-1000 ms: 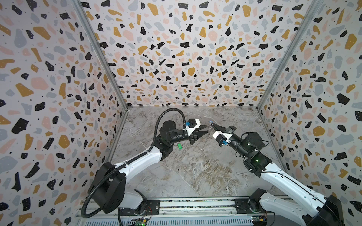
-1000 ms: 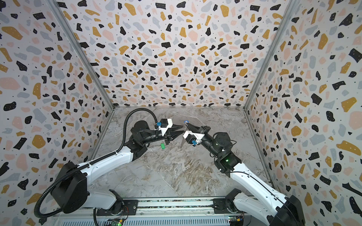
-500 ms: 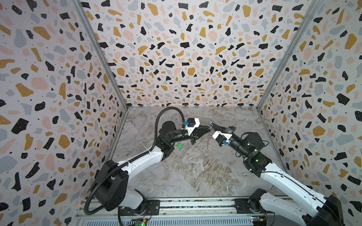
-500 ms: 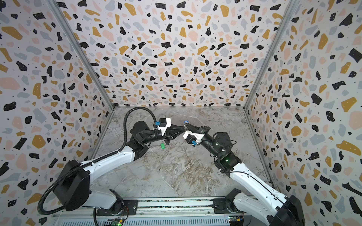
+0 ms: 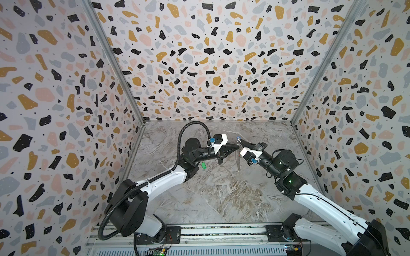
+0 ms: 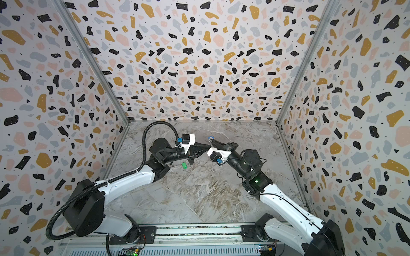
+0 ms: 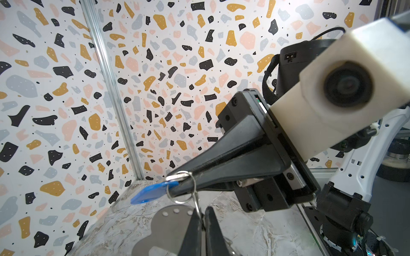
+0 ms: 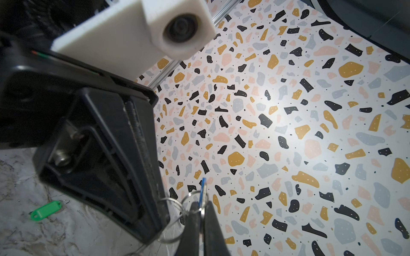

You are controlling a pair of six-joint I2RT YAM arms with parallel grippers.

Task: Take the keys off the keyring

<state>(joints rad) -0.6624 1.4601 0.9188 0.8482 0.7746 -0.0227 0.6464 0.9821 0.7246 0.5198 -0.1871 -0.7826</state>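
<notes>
The keyring (image 7: 165, 223), a flat tan-grey plate, hangs edge-on above the floor in both top views (image 5: 238, 160) (image 6: 212, 164). My left gripper (image 7: 201, 221) is shut on the thin wire ring at the plate's top. My right gripper (image 8: 200, 213) is shut on the blue key (image 7: 155, 192) at its ring end. The two gripper tips meet mid-air in both top views, left (image 5: 237, 146) just under right (image 5: 239, 140). The green key (image 5: 203, 165) (image 8: 45, 210) lies loose on the floor below the left wrist.
Terrazzo-patterned walls (image 5: 210, 66) close in the marble floor (image 5: 221, 195) on three sides. A metal rail (image 5: 210, 237) carrying both arm bases runs along the front edge.
My left gripper has moved right to the right gripper's tip and its jaws have closed on the wire ring. The right arm has stayed still.
</notes>
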